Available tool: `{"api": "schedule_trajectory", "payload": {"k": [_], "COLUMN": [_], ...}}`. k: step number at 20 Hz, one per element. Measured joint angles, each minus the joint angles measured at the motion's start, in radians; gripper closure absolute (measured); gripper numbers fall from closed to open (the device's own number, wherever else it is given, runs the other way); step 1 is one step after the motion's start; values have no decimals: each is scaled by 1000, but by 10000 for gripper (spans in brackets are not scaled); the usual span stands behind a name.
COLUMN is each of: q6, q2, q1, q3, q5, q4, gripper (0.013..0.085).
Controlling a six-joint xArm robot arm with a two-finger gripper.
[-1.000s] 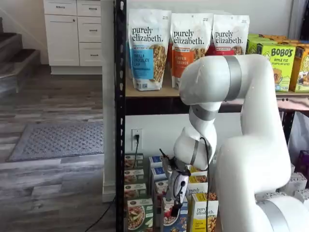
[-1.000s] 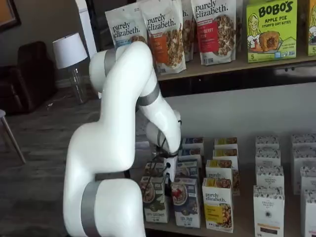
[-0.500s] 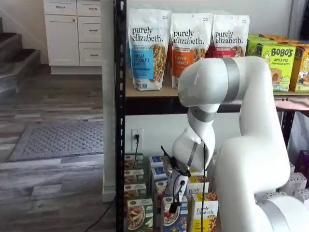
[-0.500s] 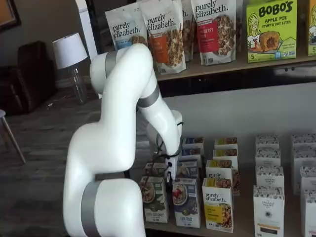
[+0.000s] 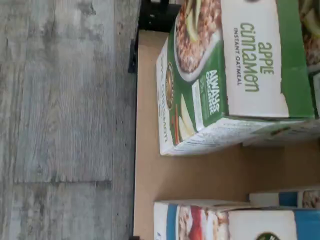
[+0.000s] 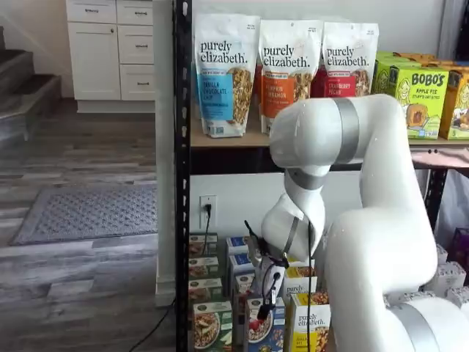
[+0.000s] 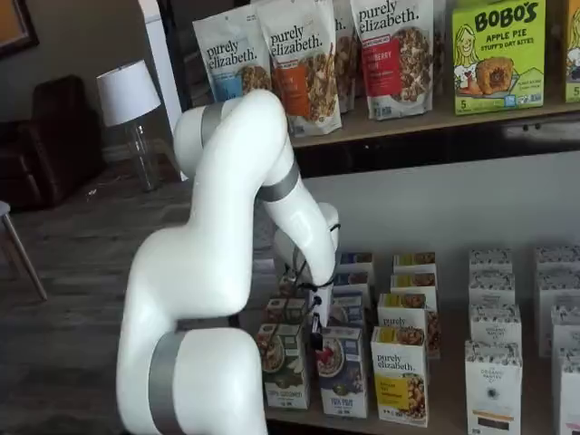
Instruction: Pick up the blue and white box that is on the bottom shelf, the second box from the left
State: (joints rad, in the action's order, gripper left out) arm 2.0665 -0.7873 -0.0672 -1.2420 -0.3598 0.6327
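Blue and white, the box [image 7: 343,370] I'm after stands upright at the front of the bottom shelf [image 7: 435,421], between the green carton [image 7: 285,364] and the yellow one [image 7: 400,375]. It looks untouched: it sits square in its row in both shelf views, and nothing has hold of it.

My claw [image 6: 265,306] hangs just above and in front of that box, its white body and dark fingers showing against the cartons behind. The fingers are too small and side-on for me to see a gap, but I read the claw as fully spread and empty; nothing is between them.

The wrist view shows the apple cinnamon face of the green carton, the tan board of the shelf beside it, and only an edge of the blue box [image 5: 220,222] at the rim of the picture. So I judge I'm not yet centred over the target.

Done so far, as I read it: the approach to the right shelf and the right row. Left: line up over the blue box, come down around it, close, and lift it clear of its neighbours.
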Motion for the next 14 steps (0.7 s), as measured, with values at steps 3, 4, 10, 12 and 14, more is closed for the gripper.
{"api": "schedule_trajectory", "payload": {"k": [3,4,10,12,14], "q6": [-13,-14,-22,-28,-29], "q2": [-26,-35,-87,-101,-114], "q1": [3,4,10,12,14], "q3": [-29,-38,-102,-119,-134], "q5": [-1,0,-9,-11,-13], "q4": [-18,-19,-32,-40,-43], "gripper": [130,130,130,130,130]}}
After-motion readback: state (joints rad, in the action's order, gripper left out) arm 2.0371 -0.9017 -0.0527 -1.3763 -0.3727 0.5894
